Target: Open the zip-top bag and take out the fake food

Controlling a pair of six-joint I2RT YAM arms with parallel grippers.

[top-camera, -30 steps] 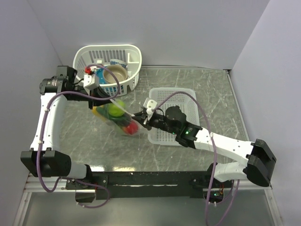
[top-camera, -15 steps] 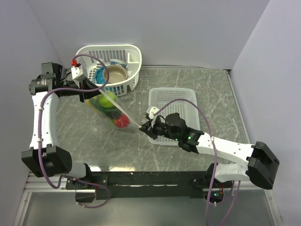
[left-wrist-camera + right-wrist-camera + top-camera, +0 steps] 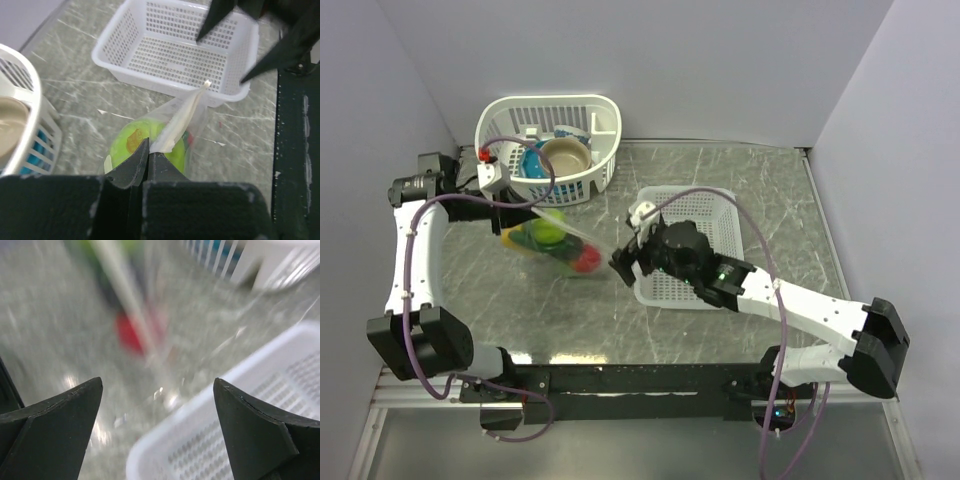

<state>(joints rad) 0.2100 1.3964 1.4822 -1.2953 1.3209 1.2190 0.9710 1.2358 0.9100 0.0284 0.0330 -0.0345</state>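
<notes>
There are two arms, and each has one end effector. Nearest, the right end effector (image 3: 628, 256) hangs well above the grey surface (image 3: 520, 300), at the left edge of the one flat white tray (image 3: 710, 205). Its two fingers (image 3: 50, 425) stand wide apart with nothing between them.

Just past it is the one bag (image 3: 560, 245), clear and floppy. It sits left of the tray, between the two end effectors. I cannot tell if its bottom touches the surface. Its white strip (image 3: 182, 115) runs down and across toward the right end effector. The tip of the strip is just beside those open fingers, but they do not pinch it.

The food (image 3: 548, 230) is all inside the bag. I can count one lime-green piece, one red piece (image 3: 585, 262) and one yellow piece (image 3: 513, 238). There is one dark green piece in the middle too. The right wrist view is blurry, and nothing shows clearly there.

Farther on, the left end effector (image 3: 149, 152) is pinched tight on the bag's top edge, right over the lime-green piece.

Farthest, one round white basket (image 3: 605, 165) sits by the back wall. One tan bowl (image 3: 566, 156) is in it.
</notes>
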